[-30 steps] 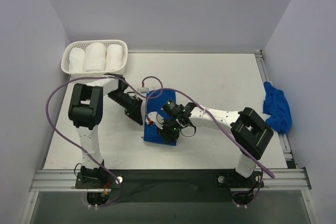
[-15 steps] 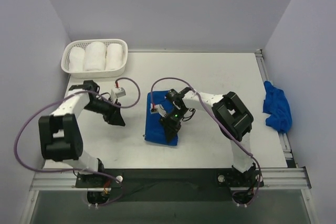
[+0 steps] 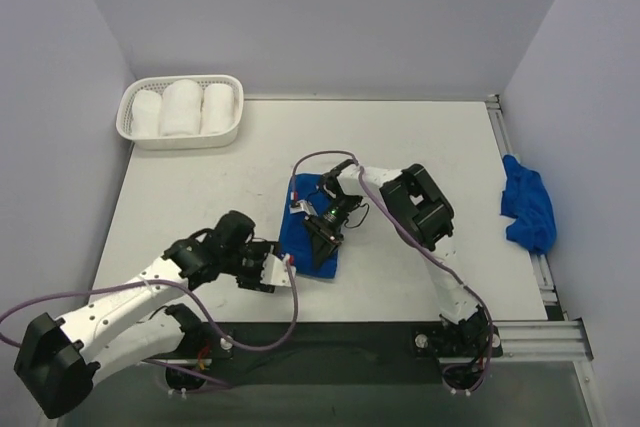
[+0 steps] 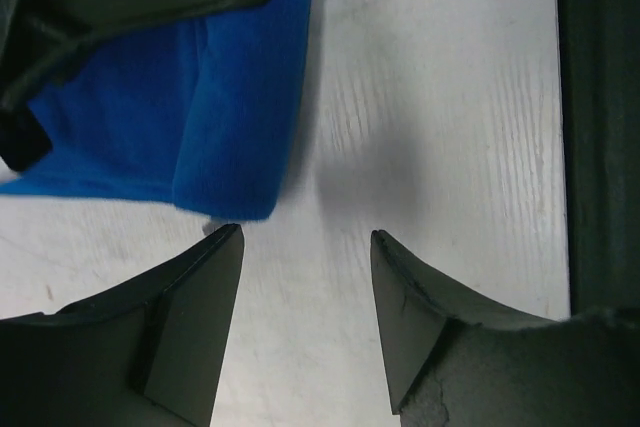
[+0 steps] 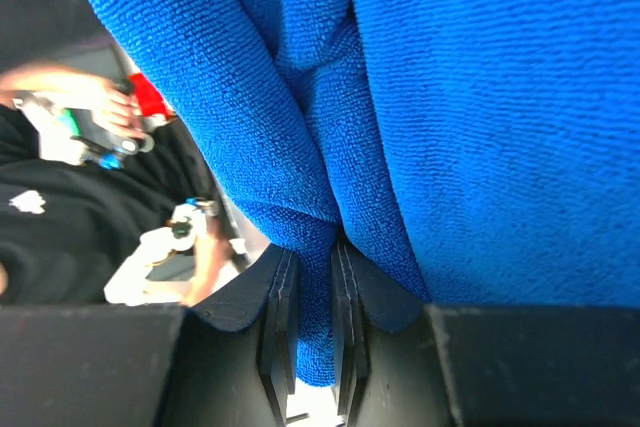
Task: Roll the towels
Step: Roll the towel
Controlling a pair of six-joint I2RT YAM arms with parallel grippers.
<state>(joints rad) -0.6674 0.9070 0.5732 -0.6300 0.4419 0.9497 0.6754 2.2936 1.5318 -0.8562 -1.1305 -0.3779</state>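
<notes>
Work on the blue towel (image 3: 292,245), which is lying folded in the middle of the surface (image 3: 200,197), is looking barely begun. From the left, the left arm (image 3: 110,312) is reaching in low along the near edge. Its jaws are standing wide and empty, with the towel's near corner (image 4: 225,187) lying just ahead of them and a little to one side, not touching. Further right, the right arm (image 3: 420,207) is arching over the towel. Its jaws are standing narrow and pinching a raised fold (image 5: 315,297) of the blue cloth.

I am judging that this pinch is holding one edge up while the left side is lining up for the near end. The next move is calling for the left jaws to slide onto that corner and close on it without dragging the cloth flat, so that both sides are turning the same edge evenly. Soft cloth like this is likely to sag and unroll if one side is letting go early.

Around them, plain lavender walls (image 3: 320,17) are boxing in the pale surface. At the far left corner a white basket (image 3: 180,141) is holding three white rolls (image 3: 182,107). At the right edge a second blue towel (image 3: 527,209) is lying crumpled beside a metal rail (image 3: 497,137), well apart from both arms and not yet rolled.
</notes>
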